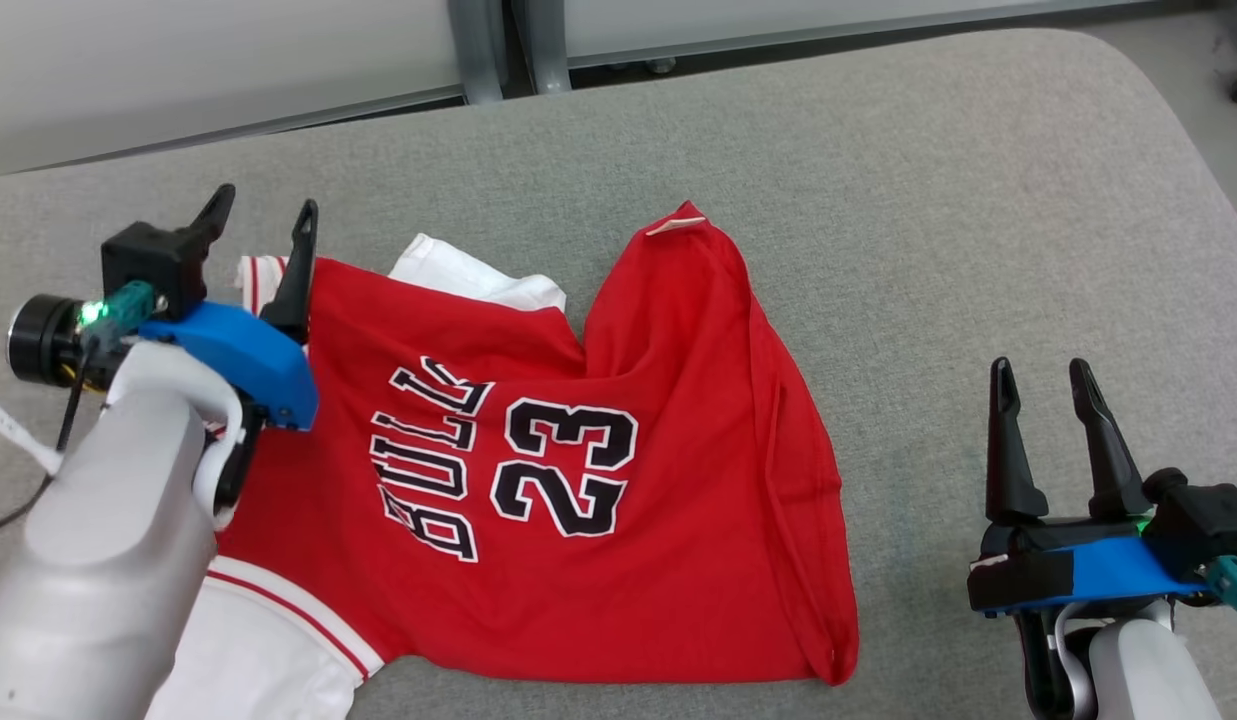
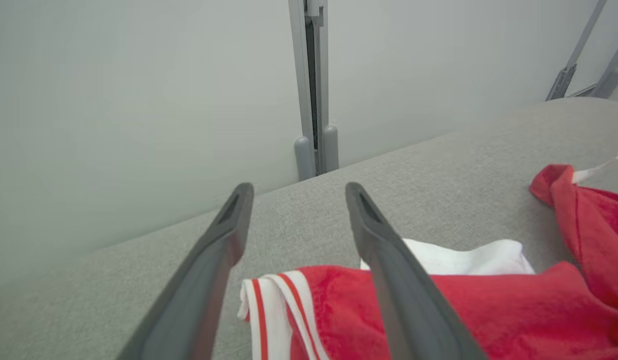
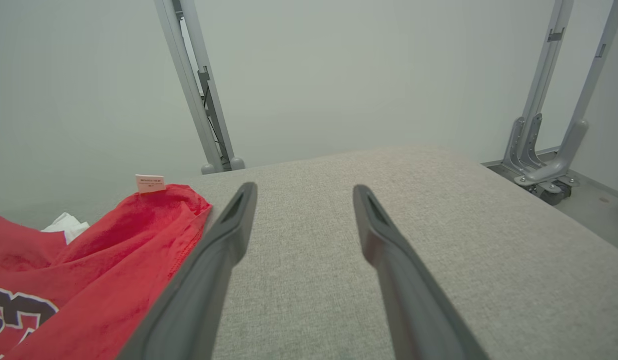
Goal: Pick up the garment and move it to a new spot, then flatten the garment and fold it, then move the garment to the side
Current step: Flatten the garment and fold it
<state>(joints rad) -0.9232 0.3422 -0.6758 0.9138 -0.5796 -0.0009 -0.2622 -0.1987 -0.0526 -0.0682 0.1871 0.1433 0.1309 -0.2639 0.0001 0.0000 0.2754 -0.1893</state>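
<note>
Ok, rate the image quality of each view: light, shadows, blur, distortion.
Head view: soft, even light, no glare; the jersey print is sharp, shadows faint. Left wrist view: the left gripper blurs toward the bottom edge; the wall is washed flat. Right wrist view: same flat light; the frame posts lean apart, wide-angle distortion.

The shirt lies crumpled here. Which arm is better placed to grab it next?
Probably the left. The left gripper hangs open right over the striped sleeve edge of the shirt, while the right gripper stands open over the bare grey surface, apart from the cloth.
</note>
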